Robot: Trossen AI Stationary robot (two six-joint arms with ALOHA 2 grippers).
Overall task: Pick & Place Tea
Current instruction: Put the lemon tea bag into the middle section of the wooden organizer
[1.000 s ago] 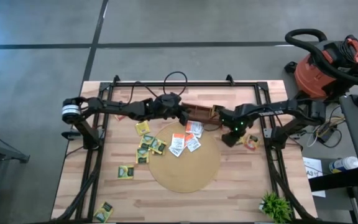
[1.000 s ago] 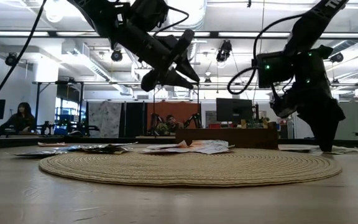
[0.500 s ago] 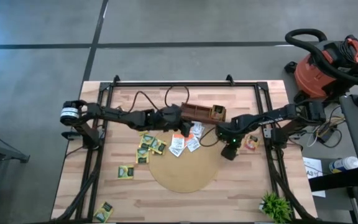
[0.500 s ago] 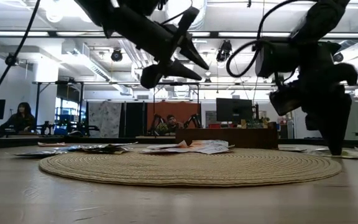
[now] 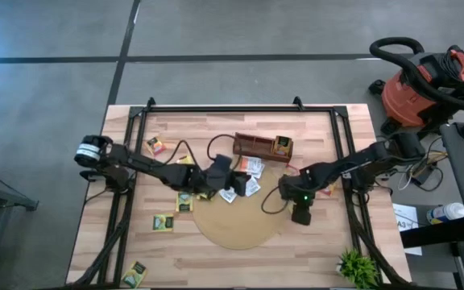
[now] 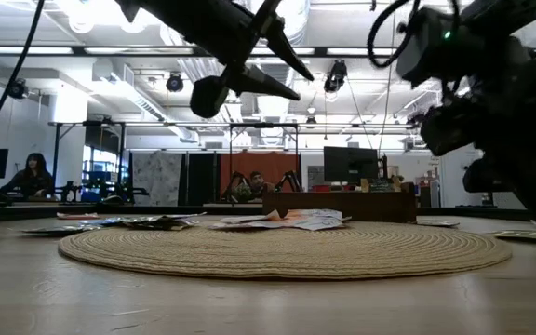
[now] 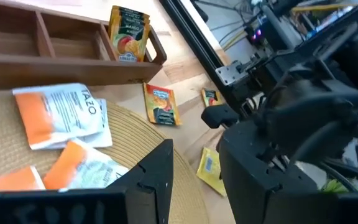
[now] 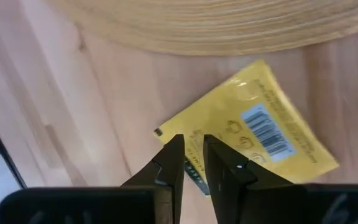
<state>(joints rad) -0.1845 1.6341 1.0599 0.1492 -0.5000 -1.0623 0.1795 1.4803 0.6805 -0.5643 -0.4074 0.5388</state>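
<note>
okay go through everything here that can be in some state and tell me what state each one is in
Left gripper: open, empty, above the mat's edge.
Right gripper: nearly shut, holding a yellow sachet.
Yellow sachet: held just above the table, beside the mat.
Box: a few sachets standing in its end compartment.

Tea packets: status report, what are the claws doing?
Left claw open, above the mat's sachets. Right claw closed on a yellow sachet just above the table. Only that sachet held.

My left arm reaches across toward the middle, its end effector (image 5: 230,187) raised with fingers apart. My right arm bends inward, its end effector (image 8: 193,163) pointing down, fingers nearly together with a slim gap.
</note>
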